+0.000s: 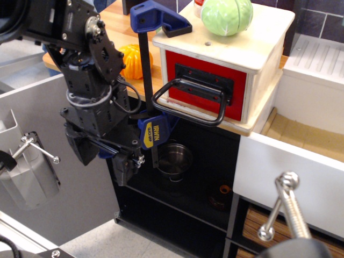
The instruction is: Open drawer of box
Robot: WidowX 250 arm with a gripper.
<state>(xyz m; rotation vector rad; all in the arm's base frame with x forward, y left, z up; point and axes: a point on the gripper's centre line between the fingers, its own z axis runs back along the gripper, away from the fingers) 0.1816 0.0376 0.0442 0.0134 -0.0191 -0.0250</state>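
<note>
The box [269, 40] is light plywood with a cream top and sits on the wooden counter at upper right. Its drawer [201, 72] has a red front that looks flush with the box. The black loop handle [188, 105] sticks out forward and down from the black plate. My gripper [103, 163] hangs to the left of the box and below the counter edge, fingers pointing down. It looks open and empty, about a hand's width left of the handle.
A blue bar clamp [153, 134] grips the counter edge between my gripper and the handle. A green cabbage [227, 15] sits on the box and an orange pumpkin [137, 59] behind the clamp. A white sink basin stands at right, behind a metal bar in the foreground. A steel pot [174, 158] sits on the shelf below.
</note>
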